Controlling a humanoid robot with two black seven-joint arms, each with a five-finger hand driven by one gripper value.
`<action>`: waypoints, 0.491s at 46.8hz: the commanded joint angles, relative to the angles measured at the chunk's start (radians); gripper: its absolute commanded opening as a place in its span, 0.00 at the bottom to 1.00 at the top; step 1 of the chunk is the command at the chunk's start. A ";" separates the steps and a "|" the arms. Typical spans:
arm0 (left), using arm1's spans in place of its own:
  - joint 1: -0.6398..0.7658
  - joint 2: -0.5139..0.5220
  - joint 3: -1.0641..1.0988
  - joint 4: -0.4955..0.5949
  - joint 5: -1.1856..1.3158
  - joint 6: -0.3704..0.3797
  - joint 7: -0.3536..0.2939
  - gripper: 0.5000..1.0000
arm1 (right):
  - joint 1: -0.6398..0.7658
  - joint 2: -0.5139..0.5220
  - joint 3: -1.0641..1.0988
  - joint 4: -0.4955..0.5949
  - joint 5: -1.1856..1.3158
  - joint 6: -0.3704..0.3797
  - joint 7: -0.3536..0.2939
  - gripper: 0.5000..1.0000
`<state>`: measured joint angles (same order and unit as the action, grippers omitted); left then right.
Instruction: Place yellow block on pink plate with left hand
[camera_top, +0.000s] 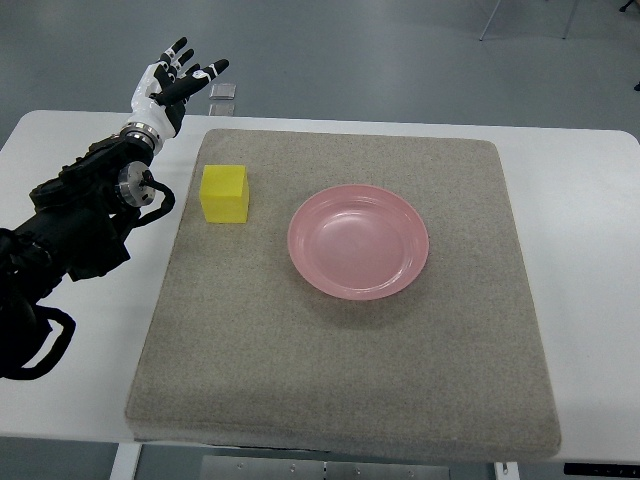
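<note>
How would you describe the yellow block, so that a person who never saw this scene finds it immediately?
A grey mat covers the white table. On its left part, left of the pink plate, sits the yellow block, the only cube and only yellow thing.

White table (585, 200) with grey felt mat (340, 380) on grey floor (400, 50); possibly chair legs (530, 18) top right.

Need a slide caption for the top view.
Open left hand raised beyond the mat; block left of empty plate.
</note>
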<state>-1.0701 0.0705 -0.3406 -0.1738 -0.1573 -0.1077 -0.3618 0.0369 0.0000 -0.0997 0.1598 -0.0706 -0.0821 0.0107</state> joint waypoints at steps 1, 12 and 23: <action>0.002 0.000 0.000 -0.001 -0.001 0.000 0.001 0.98 | 0.000 0.000 0.000 0.000 0.000 0.001 0.000 0.85; 0.004 0.000 0.000 0.000 0.001 0.000 0.000 0.98 | 0.000 0.000 0.000 0.000 0.000 0.001 0.000 0.85; 0.009 0.020 0.005 0.004 0.002 0.000 0.000 0.98 | 0.000 0.000 0.000 0.000 0.000 0.001 0.000 0.85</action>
<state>-1.0635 0.0889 -0.3374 -0.1686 -0.1567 -0.1073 -0.3616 0.0373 0.0000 -0.0997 0.1597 -0.0706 -0.0822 0.0108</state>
